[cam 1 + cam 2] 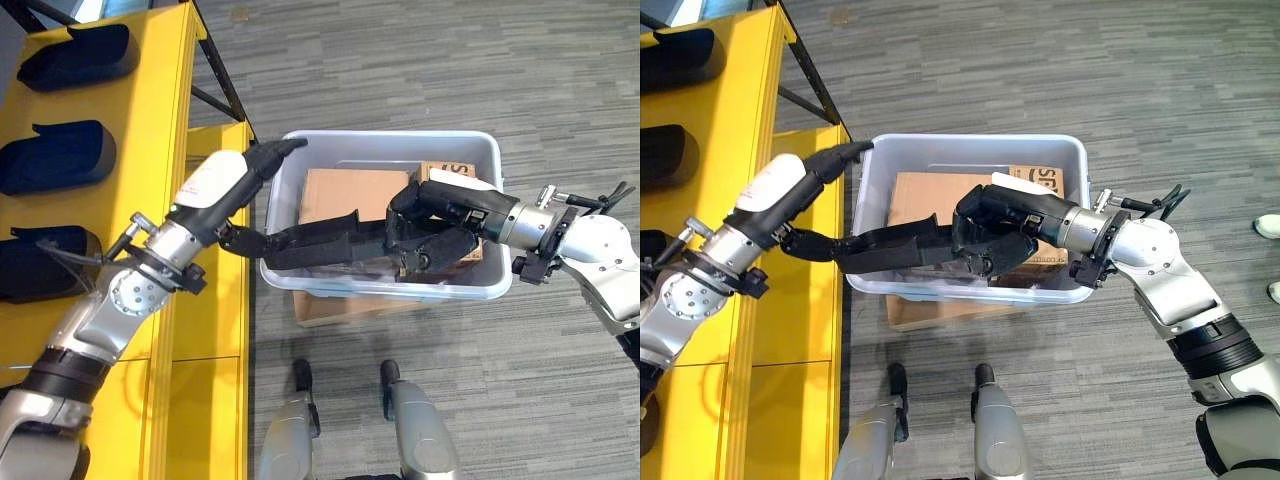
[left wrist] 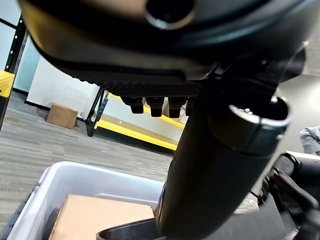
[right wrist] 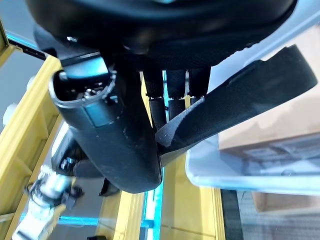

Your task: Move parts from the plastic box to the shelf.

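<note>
The right hand clamps one long black part over the plastic box rim; left robot hand at the yellow shelf edge; right robot hand partly hides cardboard.

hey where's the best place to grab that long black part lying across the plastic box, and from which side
By its two ends, from above, as a judgement. The black part is long and thin and spans the box lengthwise over the cardboard, so one central grip would likely let it tip. The right hand already curls round one end; the left hand sits at the other.
</note>
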{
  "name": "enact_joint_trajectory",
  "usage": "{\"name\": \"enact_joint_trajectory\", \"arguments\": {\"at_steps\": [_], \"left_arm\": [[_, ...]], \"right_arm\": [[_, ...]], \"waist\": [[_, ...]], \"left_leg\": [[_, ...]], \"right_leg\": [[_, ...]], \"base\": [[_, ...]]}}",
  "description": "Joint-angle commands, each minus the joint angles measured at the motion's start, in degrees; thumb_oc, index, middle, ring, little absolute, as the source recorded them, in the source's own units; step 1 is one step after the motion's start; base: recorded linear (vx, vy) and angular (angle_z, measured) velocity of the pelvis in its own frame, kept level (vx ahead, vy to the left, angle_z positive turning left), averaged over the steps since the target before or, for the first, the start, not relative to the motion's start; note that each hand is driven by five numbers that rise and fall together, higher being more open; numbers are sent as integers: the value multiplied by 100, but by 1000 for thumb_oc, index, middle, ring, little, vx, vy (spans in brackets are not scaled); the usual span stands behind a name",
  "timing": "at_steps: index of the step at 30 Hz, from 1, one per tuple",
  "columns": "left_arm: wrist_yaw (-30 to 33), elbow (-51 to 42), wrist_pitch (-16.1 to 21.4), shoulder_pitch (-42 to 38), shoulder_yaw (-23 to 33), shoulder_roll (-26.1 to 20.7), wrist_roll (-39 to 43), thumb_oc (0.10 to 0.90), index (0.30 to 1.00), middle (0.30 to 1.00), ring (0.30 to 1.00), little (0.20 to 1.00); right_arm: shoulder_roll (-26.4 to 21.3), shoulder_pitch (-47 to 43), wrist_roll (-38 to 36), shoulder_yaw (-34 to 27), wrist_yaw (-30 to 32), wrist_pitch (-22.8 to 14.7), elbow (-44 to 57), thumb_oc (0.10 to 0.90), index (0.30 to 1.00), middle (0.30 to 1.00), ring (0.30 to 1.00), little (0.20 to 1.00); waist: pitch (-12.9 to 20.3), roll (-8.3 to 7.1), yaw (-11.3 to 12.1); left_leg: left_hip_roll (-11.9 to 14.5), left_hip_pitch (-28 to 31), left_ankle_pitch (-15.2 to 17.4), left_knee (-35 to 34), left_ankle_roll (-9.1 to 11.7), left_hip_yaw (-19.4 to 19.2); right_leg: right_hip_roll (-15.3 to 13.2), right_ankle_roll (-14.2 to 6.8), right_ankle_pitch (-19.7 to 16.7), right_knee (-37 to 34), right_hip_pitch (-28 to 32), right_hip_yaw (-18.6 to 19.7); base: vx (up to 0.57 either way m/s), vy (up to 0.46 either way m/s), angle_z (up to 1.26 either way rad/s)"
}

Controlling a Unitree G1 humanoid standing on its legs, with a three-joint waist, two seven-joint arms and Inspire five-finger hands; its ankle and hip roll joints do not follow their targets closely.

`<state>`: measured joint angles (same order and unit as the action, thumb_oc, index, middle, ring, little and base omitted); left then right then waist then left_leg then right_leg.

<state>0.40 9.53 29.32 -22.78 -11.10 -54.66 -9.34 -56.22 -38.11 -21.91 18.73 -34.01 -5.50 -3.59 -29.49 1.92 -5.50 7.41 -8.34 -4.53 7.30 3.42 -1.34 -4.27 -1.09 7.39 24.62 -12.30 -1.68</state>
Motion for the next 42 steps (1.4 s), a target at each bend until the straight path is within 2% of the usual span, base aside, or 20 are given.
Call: {"name": "enact_joint_trajectory", "arguments": {"at_steps": [1, 8, 15, 21, 24, 27, 29, 30, 31, 35, 37, 38, 40, 42], "left_arm": [[362, -265, 389, 351, 712, 128, 430, 900, 1000, 1000, 1000, 1000], [642, -187, 244, 443, 1270, -98, 811, 900, 1000, 1000, 1000, 1000], [505, -79, 285, 201, 1187, -176, 833, 900, 1000, 1000, 1000, 1000], [18, -171, 337, 225, 1062, -116, 1133, 900, 1000, 1000, 1000, 1000], [-386, -308, 347, 309, 919, 133, 1379, 900, 1000, 1000, 1000, 1000], [-765, -265, 483, 186, 685, 409, 1568, 900, 1000, 1000, 1000, 1000], [-1295, -155, 591, -208, 247, 788, 1802, 900, 1000, 1000, 1000, 1000], [-1360, -131, 577, -280, 165, 860, 1780, 900, 1000, 1000, 1000, 1000], [-1378, -116, 488, -368, 6, 913, 1806, 900, 1000, 1000, 1000, 1000], [-1464, -2, 474, -339, -301, 1103, 1843, 900, 1000, 1000, 1000, 1000], [-1540, -21, 544, -116, -330, 1182, 1864, 900, 1000, 1000, 1000, 1000], [-1542, -25, 552, -102, -329, 1182, 1855, 900, 1000, 1000, 1000, 1000], [-1616, -21, 555, 71, -355, 1246, 1802, 900, 1000, 1000, 1000, 1000], [-1542, -21, 489, 96, -395, 1233, 1803, 900, 1000, 1000, 1000, 1000]], "right_arm": [[-56, 55, -499, -756, 244, -345, -420, 400, 300, 300, 300, 300], [-490, 499, -549, -1105, 83, -367, -1228, 400, 300, 300, 300, 300], [-626, 552, -708, -1153, -52, -428, -1424, 400, 300, 300, 300, 300], [-470, 681, -996, -1266, -271, -588, -1191, 400, 300, 300, 300, 300], [-222, 752, -929, -1264, -201, -662, -624, 400, 300, 300, 300, 300], [45, 592, -980, -1269, -145, -441, -170, 400, 300, 300, 300, 300], [337, 714, -725, -1477, 5, -136, 409, 400, 300, 300, 300, 300], [385, 799, -616, -1551, 17, -125, 528, 400, 300, 300, 300, 300], [409, 876, -634, -1586, 13, -169, 624, 400, 300, 300, 300, 300], [509, 802, -771, -1529, -24, -249, 596, 400, 300, 300, 300, 300], [532, 709, -828, -1434, 2, -326, 493, 400, 300, 300, 300, 300], [532, 697, -841, -1425, 2, -326, 487, 400, 300, 300, 300, 300], [576, 690, -874, -1356, 48, -385, 487, 400, 300, 300, 300, 300], [621, 737, -920, -1339, 31, -418, 576, 400, 300, 300, 300, 300]], "waist": [[1081, -139, 34], [1246, -137, -6], [1349, -127, -85], [1447, -141, -133], [1577, -176, -179], [1695, -194, -276], [1846, -168, -513], [1874, -164, -555], [1897, -176, -590], [1964, -230, -479], [2035, -294, -348], [2049, -297, -339], [2148, -350, -246], [2188, -351, -237]], "left_leg": [[617, 296, 654, 300, 167, -26], [669, 445, 589, 169, 235, -12], [659, 532, 620, 138, 272, -51], [656, 623, 619, 90, 266, -130], [735, 719, 469, -81, 301, -247], [894, 768, 216, -293, 376, -597], [1048, 678, -141, -505, 457, -1295], [995, 675, -82, -531, 428, -1386], [824, 719, 46, -513, 372, -1470], [273, 750, 427, -318, 166, -1348], [-171, 852, 820, -146, -76, -1247], [-199, 841, 822, -147, -94, -1250], [-591, 894, 1111, 0, -329, -1223], [-788, 954, 1226, 2, -464, -1247]], "right_leg": [[-77, 63, 485, -166, 293, 312], [-89, 81, 577, -110, 385, 289], [-94, 68, 632, -71, 427, 332], [-68, 71, 593, -161, 504, 310], [-38, 80, 459, -427, 630, 245], [-12, 97, 345, -710, 806, 67], [31, 105, 233, -1078, 1018, -282], [42, 100, 211, -1141, 1045, -320], [36, 78, 179, -1239, 1115, -361], [95, 26, -92, -1633, 1273, -343], [148, -6, -251, -1869, 1348, -296], [155, -5, -285, -1896, 1333, -291], [218, -61, -452, -2071, 1361, -258], [270, -115, -501, -2076, 1334, -217]], "base": [[54, -51, -3], [58, -13, 2], [53, 3, -2], [34, -55, 3], [24, -79, 3], [3, -56, 9], [-102, -65, 61], [-88, -53, 93], [-27, -20, 101], [-21, -30, 62], [-5, -18, 17], [-10, -7, 13], [-3, 24, 14], [-6, 60, 17]]}}
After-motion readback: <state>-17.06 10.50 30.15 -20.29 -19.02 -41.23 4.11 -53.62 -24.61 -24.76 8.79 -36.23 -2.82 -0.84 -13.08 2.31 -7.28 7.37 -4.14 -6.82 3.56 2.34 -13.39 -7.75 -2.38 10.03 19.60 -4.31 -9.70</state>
